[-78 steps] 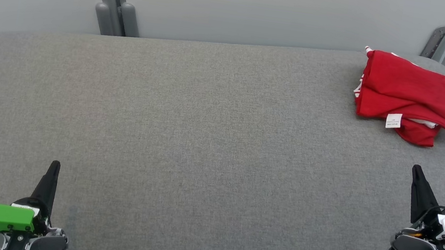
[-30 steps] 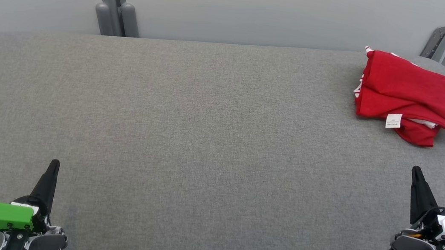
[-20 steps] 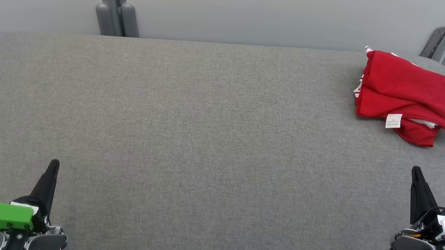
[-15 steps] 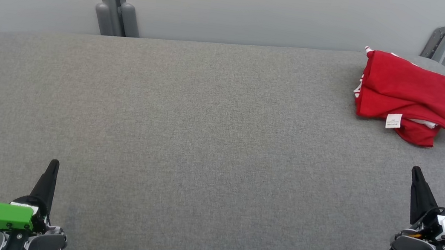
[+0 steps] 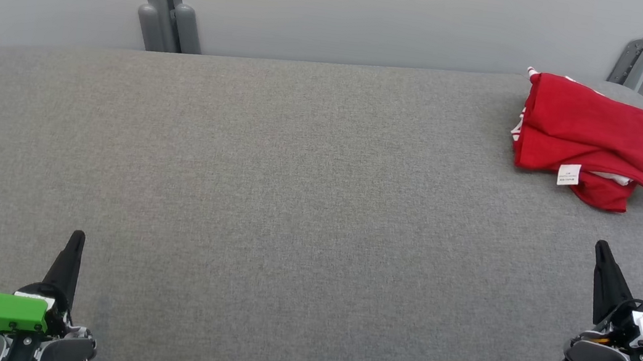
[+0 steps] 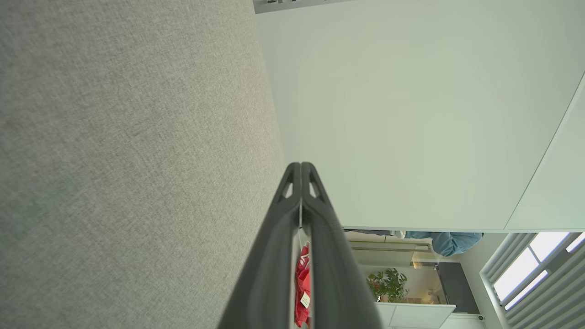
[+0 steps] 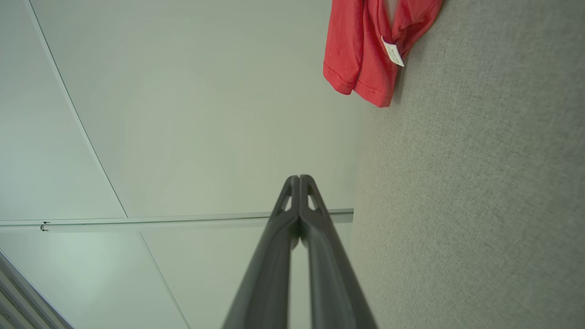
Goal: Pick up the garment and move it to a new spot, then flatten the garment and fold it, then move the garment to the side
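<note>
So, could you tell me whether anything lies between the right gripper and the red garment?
Nothing visible does. The red garment lies folded at the far right of the grey cushion, and only bare fabric separates it from the shut right gripper.

Both arms sit low, the left tool (image 5: 77, 235) and right tool (image 5: 600, 245) closed (fingertips pressed together), pointing up and empty.

Head camera looks down over the grey fabric surface (image 5: 294, 202); both wrist cameras, rolled sideways, skim low along it toward the pale wall (image 5: 380, 14), all three sharing the folded red garment (image 5: 600, 139).
</note>
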Robot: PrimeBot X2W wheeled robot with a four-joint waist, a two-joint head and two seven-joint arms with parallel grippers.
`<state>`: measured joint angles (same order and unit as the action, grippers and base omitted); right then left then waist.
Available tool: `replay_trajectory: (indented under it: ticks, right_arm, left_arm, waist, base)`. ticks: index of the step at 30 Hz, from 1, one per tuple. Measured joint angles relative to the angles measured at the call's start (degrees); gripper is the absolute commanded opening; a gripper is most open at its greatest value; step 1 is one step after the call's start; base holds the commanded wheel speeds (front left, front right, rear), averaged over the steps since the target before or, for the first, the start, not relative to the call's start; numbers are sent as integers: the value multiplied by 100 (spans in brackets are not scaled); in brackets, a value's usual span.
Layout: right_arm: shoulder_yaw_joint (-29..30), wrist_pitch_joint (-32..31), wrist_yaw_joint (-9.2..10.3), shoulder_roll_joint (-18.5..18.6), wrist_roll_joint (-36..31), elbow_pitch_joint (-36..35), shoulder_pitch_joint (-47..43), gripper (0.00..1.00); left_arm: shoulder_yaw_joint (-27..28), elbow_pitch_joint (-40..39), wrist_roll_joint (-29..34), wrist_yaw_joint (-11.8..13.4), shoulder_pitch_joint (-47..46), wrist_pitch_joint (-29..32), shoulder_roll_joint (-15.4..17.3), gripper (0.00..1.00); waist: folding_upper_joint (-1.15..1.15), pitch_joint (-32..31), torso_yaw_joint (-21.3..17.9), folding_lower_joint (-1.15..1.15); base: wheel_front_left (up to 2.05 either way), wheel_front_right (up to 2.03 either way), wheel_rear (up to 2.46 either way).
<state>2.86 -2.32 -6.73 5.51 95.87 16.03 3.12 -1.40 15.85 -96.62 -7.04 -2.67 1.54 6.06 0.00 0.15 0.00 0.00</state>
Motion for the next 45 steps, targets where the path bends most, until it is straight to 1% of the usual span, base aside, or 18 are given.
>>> replay_trajectory:
  ticks: [45]
  right_arm:
    - [32,-32,-7,-14,-2,-1,2,0]
  left_arm:
    - [44,-1,0,-1,-2,45,-13,0]
  waist:
    - [0,1,0,0]
  base:
    - [0,0,0]
